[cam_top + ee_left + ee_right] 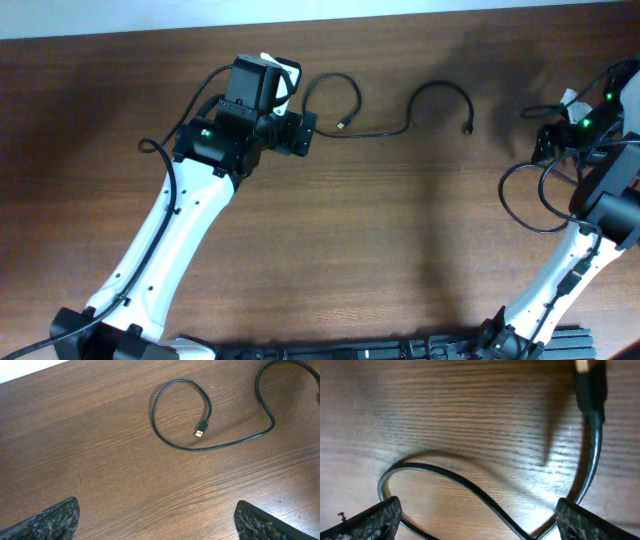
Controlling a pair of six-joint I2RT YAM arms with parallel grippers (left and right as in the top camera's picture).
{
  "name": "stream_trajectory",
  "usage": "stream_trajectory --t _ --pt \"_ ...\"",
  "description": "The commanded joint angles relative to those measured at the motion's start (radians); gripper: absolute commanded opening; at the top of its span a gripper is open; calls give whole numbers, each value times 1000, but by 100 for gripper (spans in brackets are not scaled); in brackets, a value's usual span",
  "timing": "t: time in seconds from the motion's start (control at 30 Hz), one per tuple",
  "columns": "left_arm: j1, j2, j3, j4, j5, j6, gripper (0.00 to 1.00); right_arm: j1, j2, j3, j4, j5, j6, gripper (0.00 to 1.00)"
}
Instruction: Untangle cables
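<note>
**Item 1: desk point(380, 230).** Brown wood-grain top that carries everything listed.

**Item 2: looped cable point(380, 133).** Thin, black, lying flat near the far edge of the desk, about midway along it. The end toward the left edge curls into one open ring, and its USB plug point(200, 430), with a gold-coloured tip, rests inside that ring. From the ring the cord runs toward the right edge and rises into an arch. It ends in a small end plug point(468, 128). No gripper touches this cable.

**Item 3: left gripper point(157, 522).** Over the desk near the far edge, left of centre and just beside the ring. The fingers are spread wide. Only bare wood lies between them, and nothing is held.

**Item 4: second cable point(470, 487).** Thin, black, seen clearly only in the right wrist view, where it lies on the wood in a loose curve. It ends in a black connector point(591, 385) with a pale tip. In the overhead view it cannot be told apart from the arm's own wiring by the right edge.

**Item 5: right gripper point(480, 522).** Close to the far right corner of the desk and low over the second cable. The fingers are spread wide and pinch nothing. The cord passes between them, and whether it touches one finger cannot be told.
</note>
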Motion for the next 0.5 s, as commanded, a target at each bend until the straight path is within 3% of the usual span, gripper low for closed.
stream_trajectory --t 0.0,0.17,0.23,0.47 --pt "2 -23 4 1 -10 -13 99 5 6 -24 -2 -13 -201 96" --pt "2 -23 4 1 -10 -13 99 5 6 -103 11 -13 -370 95" --pt "1 -23 4 1 -10 -13 99 4 6 -145 52 -12 -406 88" --pt "2 -23 4 1 -10 -13 99 3 6 -189 165 -12 -416 24"
